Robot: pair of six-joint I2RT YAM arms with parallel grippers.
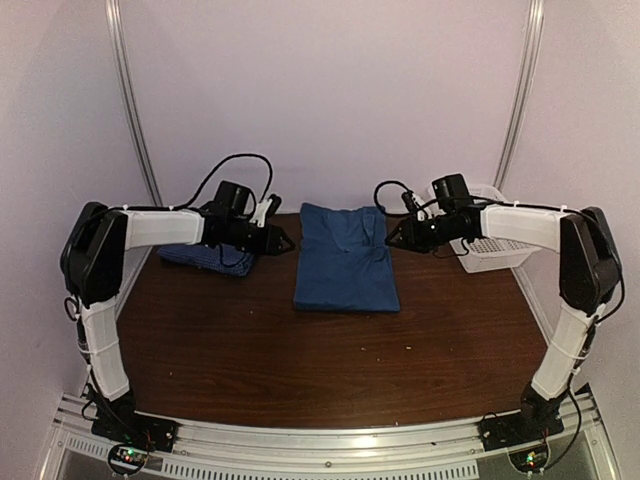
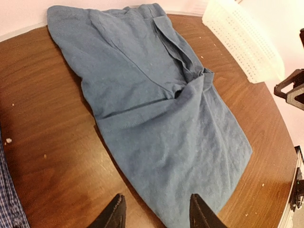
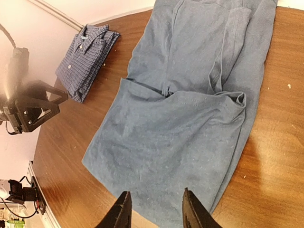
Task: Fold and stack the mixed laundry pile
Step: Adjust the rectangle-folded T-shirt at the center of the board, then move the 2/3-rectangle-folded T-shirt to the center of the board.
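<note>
Left gripper (image 1: 284,241) and right gripper (image 1: 392,240), both spread and empty, flank the t-shirt (image 1: 345,262) in the middle of the worktop (image 1: 250,350). Its long axis runs away from the bases, neither arm seemingly nearer. The checked shirt (image 3: 88,57) sits folded far left.

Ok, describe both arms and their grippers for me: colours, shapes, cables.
Both the left arm and right arm have white tubular links with bulky black joint housings and black bases. Each wrist carries a black camera block, with thin black cables looping above it. The left gripper and right gripper are black, with open triangular frames; their fingers are black, tapered blades.
</note>
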